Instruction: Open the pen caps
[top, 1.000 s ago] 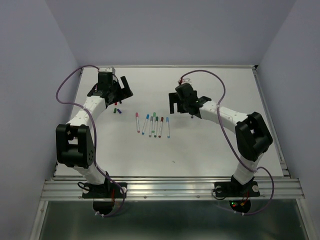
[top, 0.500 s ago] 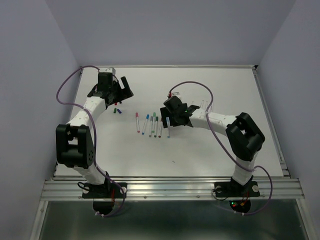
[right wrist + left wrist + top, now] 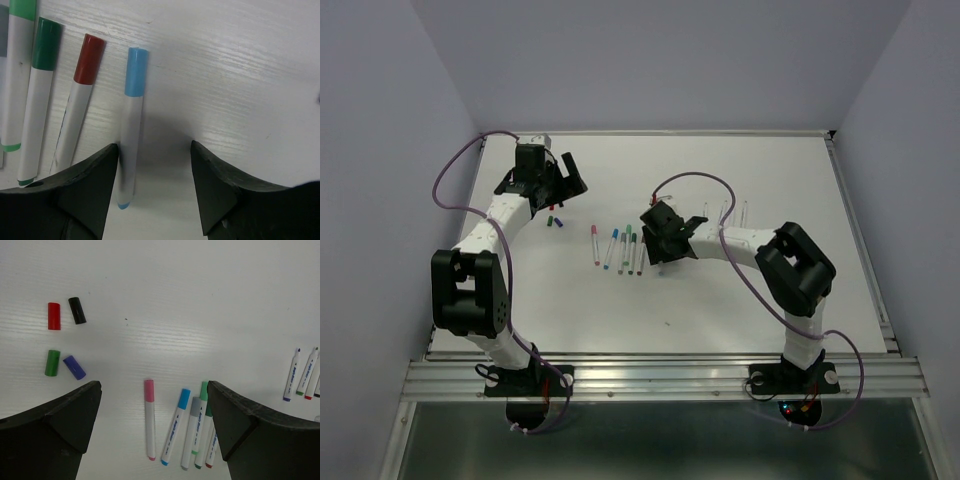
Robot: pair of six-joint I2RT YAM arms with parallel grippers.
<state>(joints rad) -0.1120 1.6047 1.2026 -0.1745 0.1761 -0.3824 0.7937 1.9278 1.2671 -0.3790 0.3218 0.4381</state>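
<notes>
We find the left hand [image 3: 154,384] fully spread and holding nothing, poised over the bench [image 3: 750,290] toward its far left corner. Four pen caps lie loose on the surface there, each apart from any barrel. A red cap [image 3: 54,316] and a black cap [image 3: 77,310] lie side by side. Toward the near edge from them, a green cap [image 3: 52,362] and a purple cap [image 3: 74,367] lie just beside each other. The capped pens lie in a roughly parallel row around the middle of the bench, caps pointing to the far edge. From the left end we identify a pink-capped pen [image 3: 149,420], a blue-capped pen [image 3: 175,427] and a grey-capped pen [image 3: 190,432]. Further along come a dark-green-capped pen [image 3: 37,100], a brown-capped pen [image 3: 80,110] and, at the right end, the light-blue-capped pen [image 3: 132,125]. The right hand [image 3: 154,146] is lowered over that last pen with its jaws partly spread. The barrel lies between them, right against one finger [image 3: 95,175] and apart from the other, so it is not pinched. Four uncapped pens [image 3: 291,376] lie between the row and the right edge, coloured tips bare.
</notes>
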